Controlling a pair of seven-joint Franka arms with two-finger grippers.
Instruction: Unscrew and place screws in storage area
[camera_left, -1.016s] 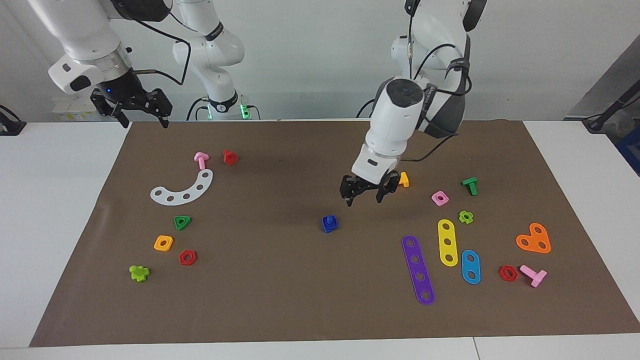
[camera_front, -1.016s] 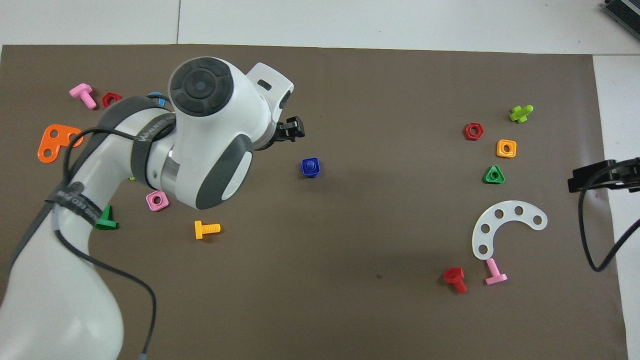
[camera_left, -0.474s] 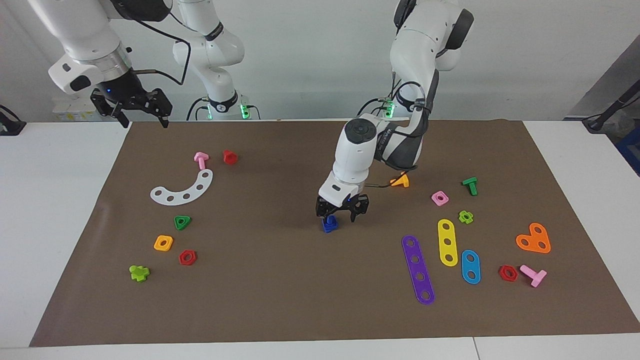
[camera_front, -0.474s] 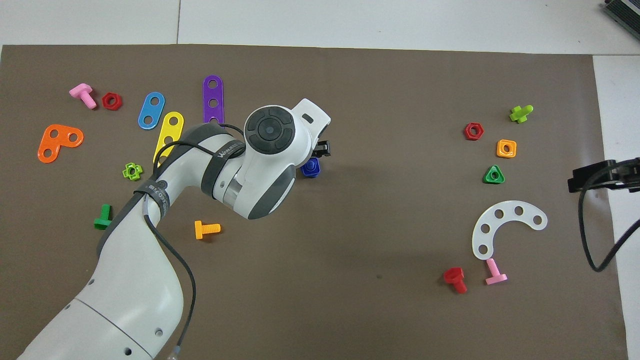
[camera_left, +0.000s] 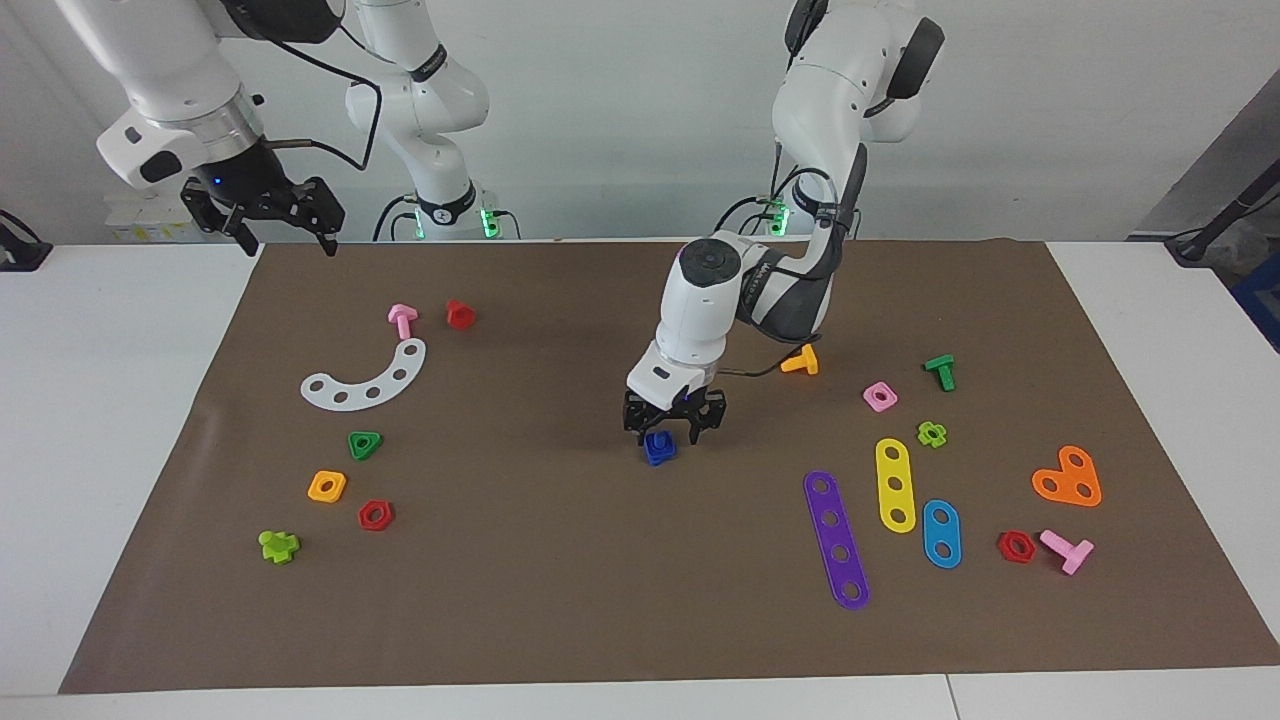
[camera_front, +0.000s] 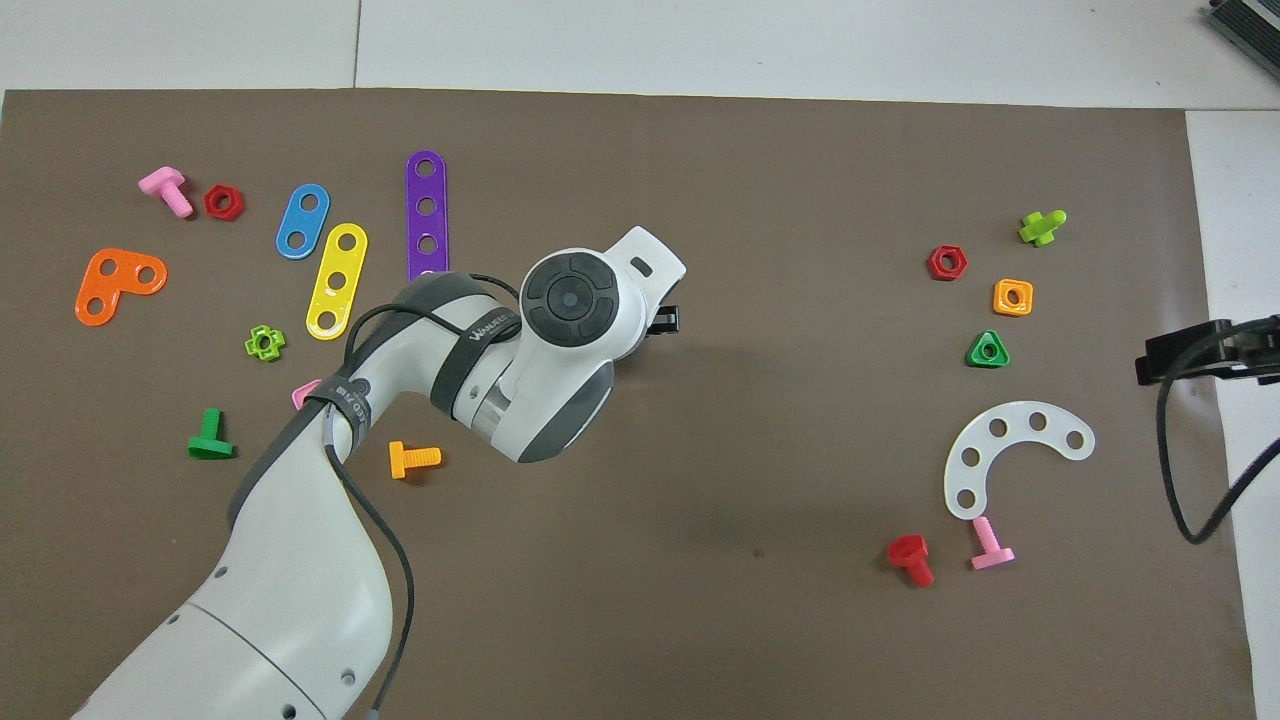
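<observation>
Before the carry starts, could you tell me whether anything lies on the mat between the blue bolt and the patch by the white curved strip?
Nothing visible does. The left gripper is down over the blue bolt, and the brown mat is bare from there to the green triangular nut and white curved strip. The right gripper waits at the mat's edge.

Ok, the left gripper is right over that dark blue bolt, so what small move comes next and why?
Probably ease the left gripper down a little and close. In the facing view its fingers look spread on either side of the blue bolt, which sits on the mat ungrasped. The right gripper waits.
</observation>
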